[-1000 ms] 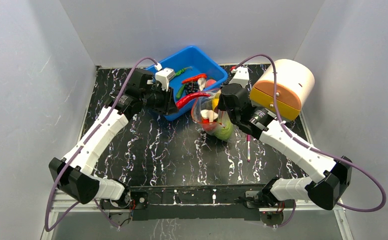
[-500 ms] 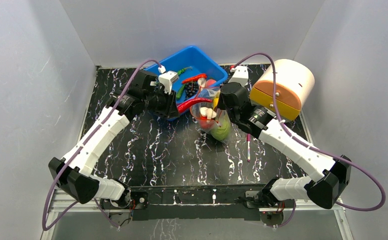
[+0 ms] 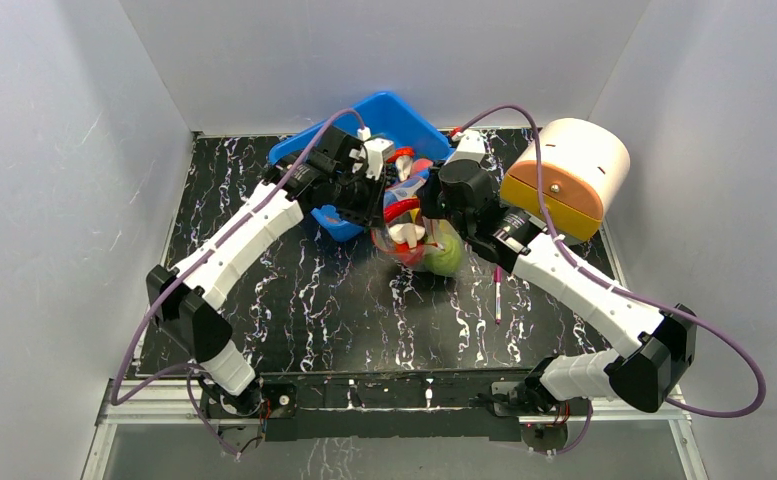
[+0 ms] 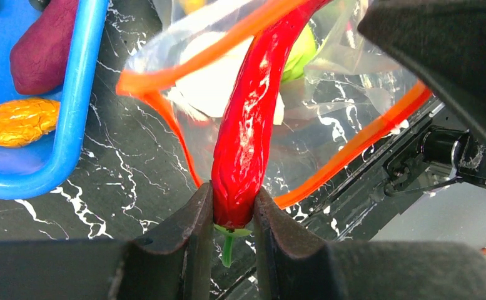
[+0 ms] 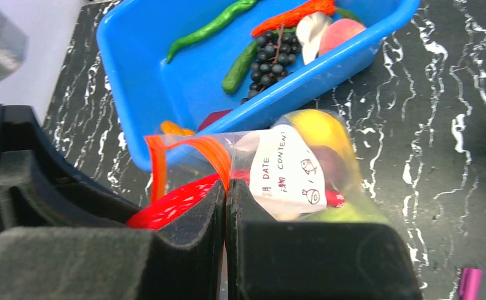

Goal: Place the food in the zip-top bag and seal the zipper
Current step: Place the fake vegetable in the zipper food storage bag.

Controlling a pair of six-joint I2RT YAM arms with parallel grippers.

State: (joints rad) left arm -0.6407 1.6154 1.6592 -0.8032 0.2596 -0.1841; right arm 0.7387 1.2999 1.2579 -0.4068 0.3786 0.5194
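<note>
The left arm (image 3: 254, 225) has swung from the tub's flank to the bag; its left pincer (image 4: 232, 206), clamped on the stem end of the red chili (image 4: 246, 125), now aims the tip into the mouth of the zip-top bag (image 4: 346, 112). The right pincer (image 5: 226, 199), closed on the zipper (image 5: 210, 153), holds that mouth open above the worktop (image 3: 344, 300), food (image 3: 446, 258) already inside, blue tub (image 5: 165, 81) just behind. Risk: the long chili may snag the limp rim and pull it from the right pincer's thin pinch.

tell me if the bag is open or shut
Open. The zipper strips of the bag gape apart in a loop, and the chili passes between them.
</note>
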